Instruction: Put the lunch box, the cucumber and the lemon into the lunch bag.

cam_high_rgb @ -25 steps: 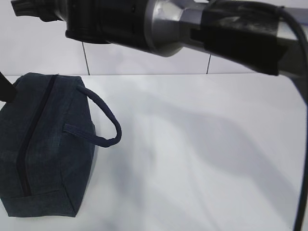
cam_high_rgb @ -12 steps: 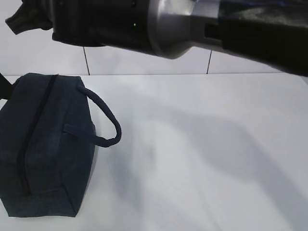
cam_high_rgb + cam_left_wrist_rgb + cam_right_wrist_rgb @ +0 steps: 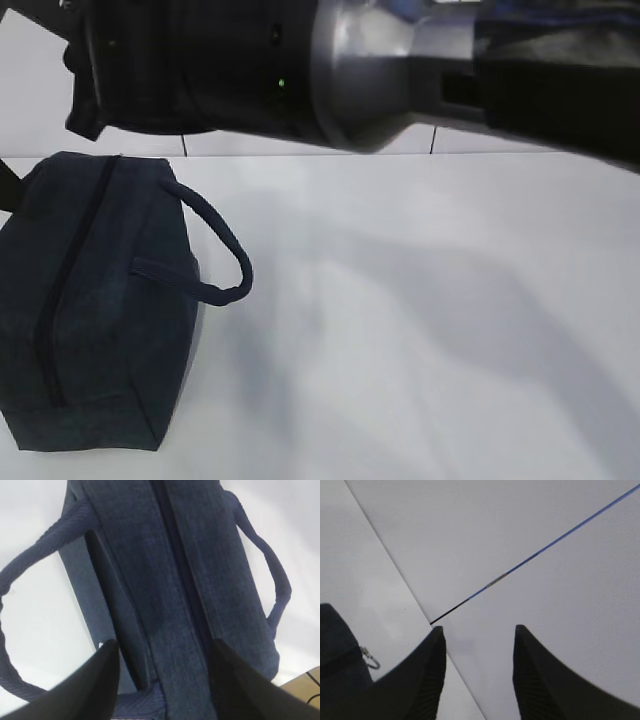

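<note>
The dark navy lunch bag [image 3: 95, 300] lies on the white table at the left, its zipper [image 3: 68, 275] running along the top and looking closed. One loop handle [image 3: 225, 250] hangs to its right. In the left wrist view my left gripper [image 3: 165, 645] is open, its fingers straddling the bag's top [image 3: 150, 555] along the zipper seam [image 3: 177, 565]. My right gripper [image 3: 479, 628] is open and empty and faces the tiled wall; the bag's corner [image 3: 335, 655] and silver ring pull [image 3: 370, 658] show at lower left. The lunch box, cucumber and lemon are out of view.
My right arm [image 3: 370, 70] crosses the top of the exterior view close to the camera and hides the wall behind it. The white table [image 3: 420, 330] spreads to the right of the bag. A tiled wall [image 3: 470, 540] stands behind.
The right arm across the top has dropped lower and fills more of the view. The bag has not moved.
</note>
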You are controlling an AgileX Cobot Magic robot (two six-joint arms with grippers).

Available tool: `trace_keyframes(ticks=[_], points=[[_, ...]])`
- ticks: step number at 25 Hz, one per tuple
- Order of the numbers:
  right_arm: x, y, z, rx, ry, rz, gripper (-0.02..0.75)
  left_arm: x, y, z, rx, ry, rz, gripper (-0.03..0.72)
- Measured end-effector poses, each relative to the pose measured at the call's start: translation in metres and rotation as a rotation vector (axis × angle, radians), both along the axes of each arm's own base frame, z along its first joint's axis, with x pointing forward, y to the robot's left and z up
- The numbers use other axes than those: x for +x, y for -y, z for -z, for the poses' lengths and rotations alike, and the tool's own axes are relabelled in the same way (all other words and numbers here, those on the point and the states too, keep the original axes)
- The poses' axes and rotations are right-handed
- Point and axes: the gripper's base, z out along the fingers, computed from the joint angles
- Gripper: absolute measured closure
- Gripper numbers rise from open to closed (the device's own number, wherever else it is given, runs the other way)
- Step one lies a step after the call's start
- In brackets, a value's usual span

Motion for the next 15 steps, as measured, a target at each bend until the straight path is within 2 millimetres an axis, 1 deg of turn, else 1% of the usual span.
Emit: trace_keyframes(ticks=[3, 6, 10, 15], points=[[-0.004, 0.009, 0.003, -0.010, -0.024, 0.031, 0.419, 0.000, 0.000, 0.000, 0.001, -0.003, 0.000, 0.276], [-0.007, 0.015, -0.004, 0.038, -0.041, 0.065, 0.419, 0.000, 0.000, 0.000, 0.001, -0.004, -0.002, 0.276], [-0.012, 0.017, -0.012, 0.079, -0.043, 0.071, 0.419, -0.001, 0.000, 0.000, 0.000, -0.008, 0.000, 0.276], [-0.015, 0.015, -0.013, 0.122, -0.059, 0.077, 0.419, -0.002, 0.000, 0.001, 0.000, -0.018, 0.005, 0.276]])
